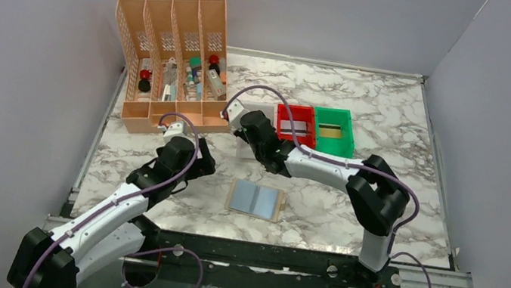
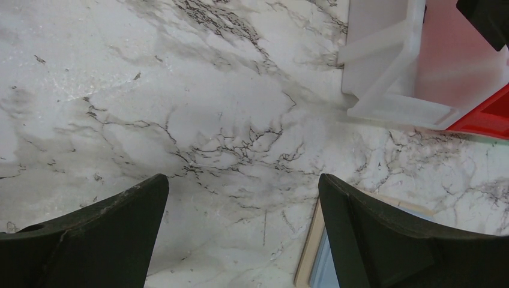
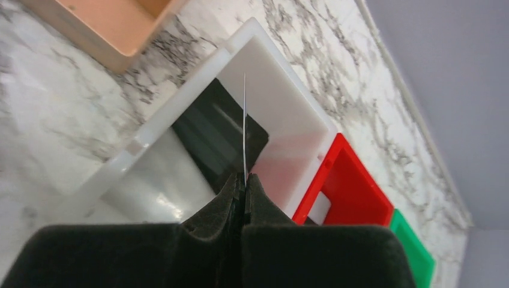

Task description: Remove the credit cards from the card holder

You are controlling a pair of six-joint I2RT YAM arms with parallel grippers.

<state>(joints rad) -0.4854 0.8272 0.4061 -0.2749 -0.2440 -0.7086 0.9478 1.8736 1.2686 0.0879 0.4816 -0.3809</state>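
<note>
The card holder point(image 1: 256, 200) lies open and flat on the marble, tan rim round a pale blue-grey lining; its corner point(image 2: 307, 267) shows in the left wrist view. My left gripper point(image 2: 243, 178) hangs open over bare marble just left of it, touching nothing. My right gripper point(image 3: 244, 179) is shut on a thin credit card point(image 3: 245, 120), seen edge-on and upright, over the white bin point(image 3: 282, 102). A black credit card point(image 3: 216, 132) lies inside that bin. From above, the right gripper point(image 1: 242, 121) sits between the orange organiser and the red bin.
A red bin point(image 1: 295, 123) with a pale flat piece in it and a green bin point(image 1: 333, 131) stand in a row right of the white bin. The tall orange desk organiser point(image 1: 174, 55) fills the back left. Grey walls enclose the table on three sides.
</note>
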